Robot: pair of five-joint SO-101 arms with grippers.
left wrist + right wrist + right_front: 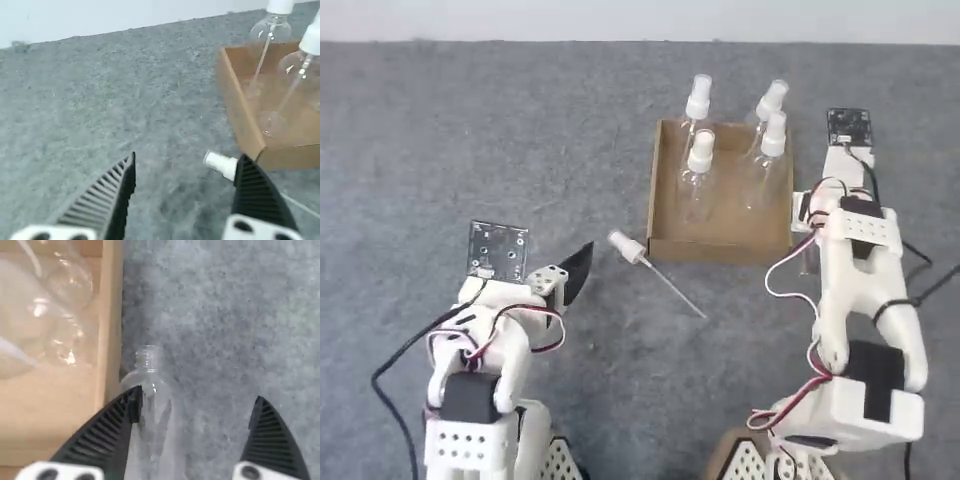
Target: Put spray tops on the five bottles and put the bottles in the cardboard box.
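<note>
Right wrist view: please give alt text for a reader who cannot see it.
A clear plastic bottle with no spray top sits on grey felt beside the wall of the brown cardboard box, between the open black ridged fingers of the right gripper. Other clear bottles are inside the box.

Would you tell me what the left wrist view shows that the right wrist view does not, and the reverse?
Left wrist view, not the right: the loose spray top lying on the carpet beside the cardboard box, ahead of the open left gripper. Right wrist view, not the left: an uncapped bottle outside the box wall, in the gap of the open right gripper. Both: the box, clear bottles inside it, and grey carpet.
</note>
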